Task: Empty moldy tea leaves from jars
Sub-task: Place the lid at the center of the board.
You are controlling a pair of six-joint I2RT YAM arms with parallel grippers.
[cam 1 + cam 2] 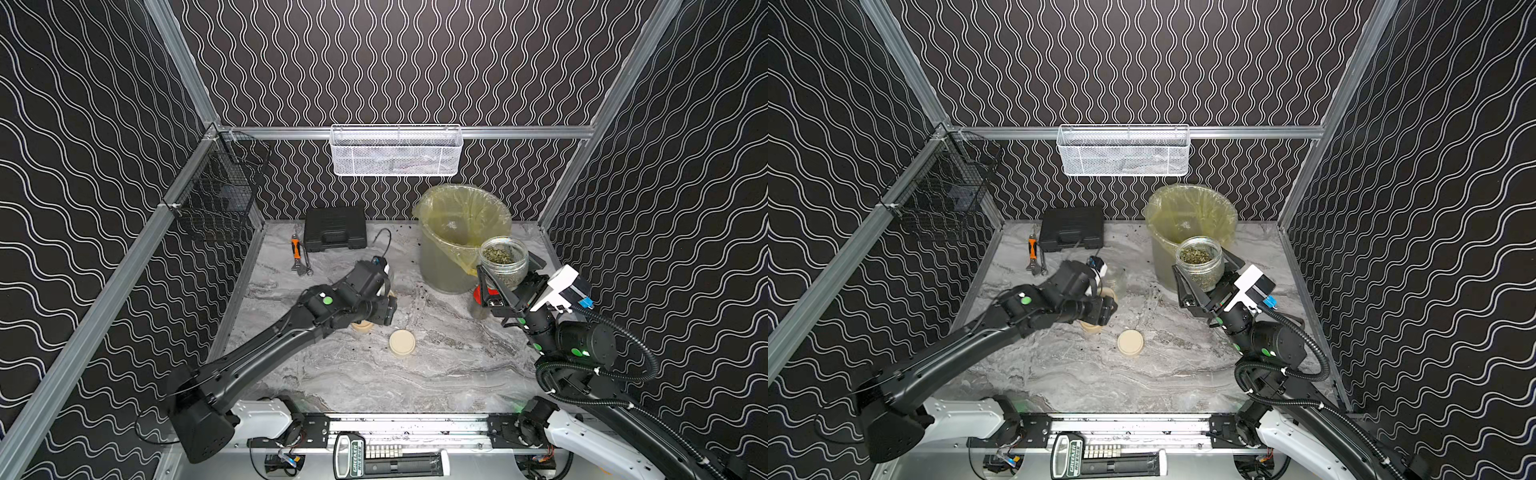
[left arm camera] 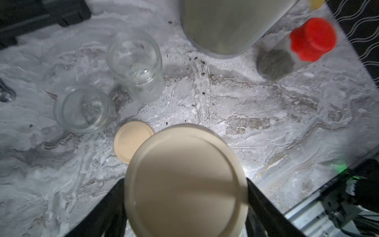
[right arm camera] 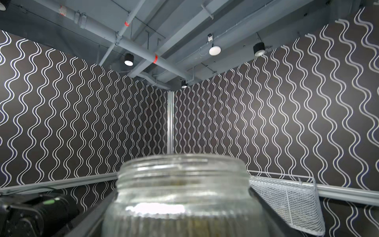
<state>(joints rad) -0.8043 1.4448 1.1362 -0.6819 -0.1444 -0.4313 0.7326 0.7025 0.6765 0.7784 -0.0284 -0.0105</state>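
Jar (image 1: 503, 262) with the tea leaves (image 1: 1196, 254) in it is up in the right gripper (image 1: 1205, 266), which is clamped on its sides. The lid is off and the mouth points straight up, so its long axis is vertical.

Key thing for the pour: the bucket (image 1: 440, 266) with the yellow bag (image 1: 461, 208) sits just behind the jar and a bit toward the robot's left. In both top views the jar overlaps the near edge of the rim. So I'd guess the tip has to go away from the robot and slightly leftward to get the mouth over the bag, otherwise flakes end up on the table (image 1: 457, 374). The right gripper is much nearer the bucket; the left one is out mid-table.

Left gripper (image 2: 185, 184) is closed around a cream lid (image 2: 180, 160), pinched by its edges above the table.

Head count:
- **Jars:** four. One is in the right gripper. Two empty jars (image 2: 135, 63) (image 2: 84, 110) sit close together near the left gripper. One red-lidded jar (image 2: 287, 59) is beside the bucket with dark leaves inside, not opened yet. Can't tell if that one is upright or leaning.
- **Cream lids:** three. The held one plus two flat on the table (image 1: 402, 343) (image 1: 360, 328).
- **Bucket:** one.

There's also a scatter of dark specks (image 2: 196, 61) on the table in front of the bucket. By my count that's two jars left to dump.
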